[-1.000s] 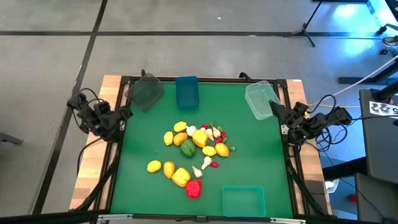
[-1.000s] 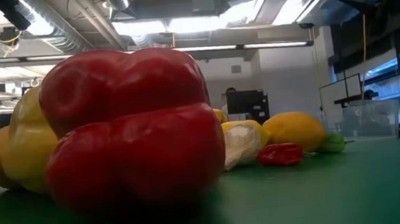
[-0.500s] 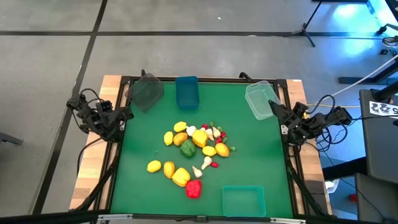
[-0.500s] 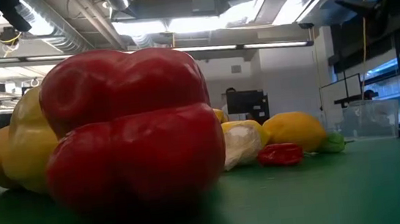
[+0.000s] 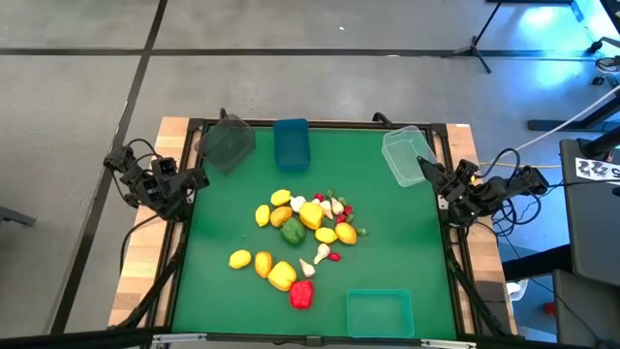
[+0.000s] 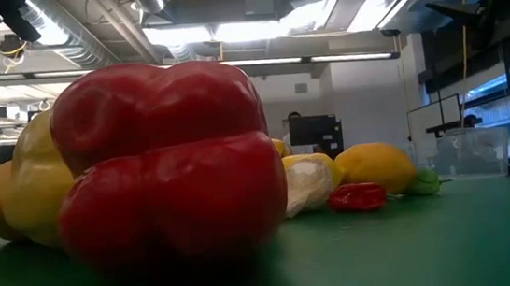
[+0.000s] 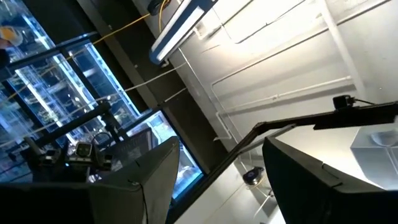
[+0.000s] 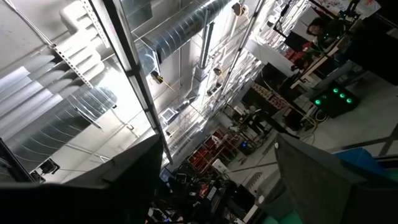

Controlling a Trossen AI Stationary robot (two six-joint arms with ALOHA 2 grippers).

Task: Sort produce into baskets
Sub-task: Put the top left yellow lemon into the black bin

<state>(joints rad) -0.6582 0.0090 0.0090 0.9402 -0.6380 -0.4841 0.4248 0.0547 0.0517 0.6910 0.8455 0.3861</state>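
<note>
While produce lies heaped mid-mat, well apart from both grippers, left gripper waits at left edge, fingers spread; right gripper at right edge, fingers spread, near clear basket.

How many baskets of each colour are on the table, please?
Dark grey basket: 1
Blue basket: 1
Clear basket: 1
Teal-green basket: 1
Total: 4
</note>
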